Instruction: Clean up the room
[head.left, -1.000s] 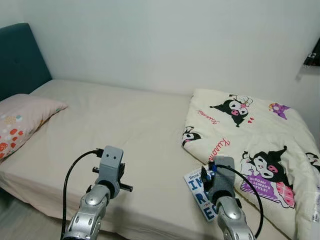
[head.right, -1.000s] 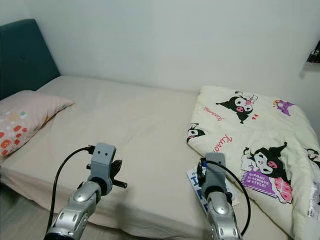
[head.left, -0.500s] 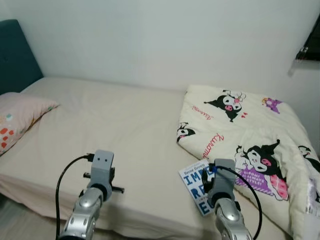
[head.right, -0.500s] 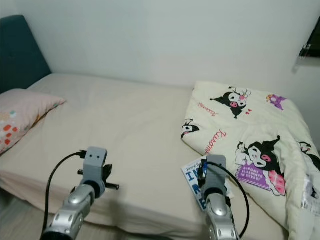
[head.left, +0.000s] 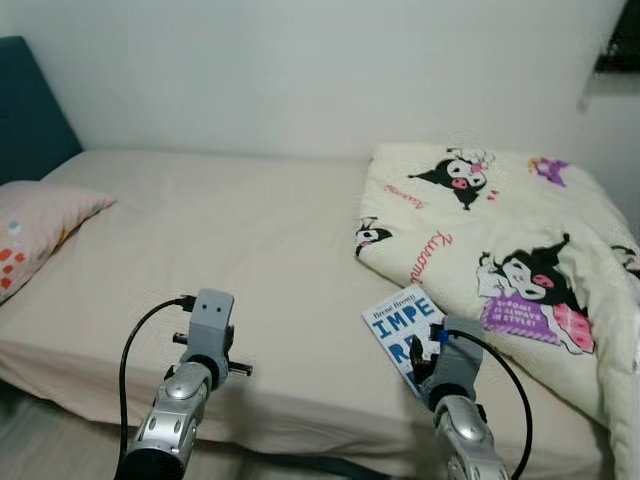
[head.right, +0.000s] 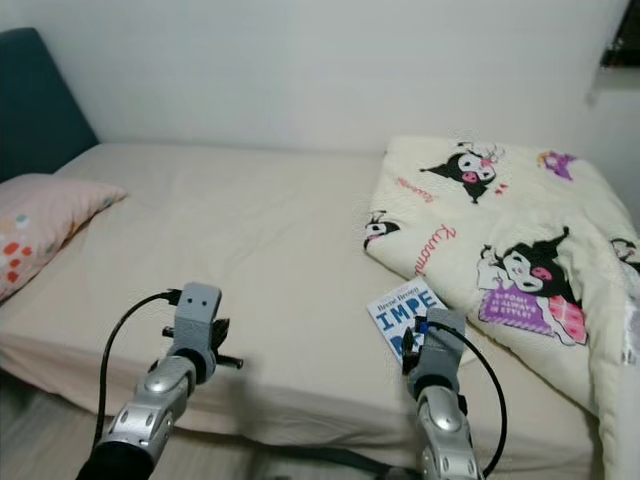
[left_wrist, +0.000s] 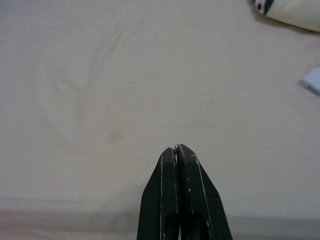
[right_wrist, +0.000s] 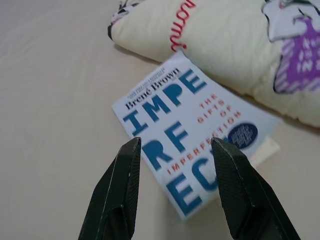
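Over the near edge of the bed (head.left: 250, 250), the right end effector (right_wrist: 175, 150) hangs with fingers spread above the book (right_wrist: 192, 132), whose white cover reads "Brené Brown" and "IMPE", lying against the cartoon-print blanket (head.left: 500, 240) at 1 o'clock. The left end effector (left_wrist: 177, 150), fingers pressed together, points over bare sheet. A pink pillow (head.left: 35, 225) lies at 10 o'clock.

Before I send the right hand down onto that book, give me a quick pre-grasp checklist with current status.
1. Right hand open: ok, fingers spread.
2. Aimed at white paperback book with blue lettering: ok, cover lies between the fingers.
3. Book free of the cream cartoon-print blanket: cannot tell; far edge sits against the blanket fold.
4. Book flat on the beige bed sheet: ok.
5. Left hand out of the way: ok, shut, over bare sheet.
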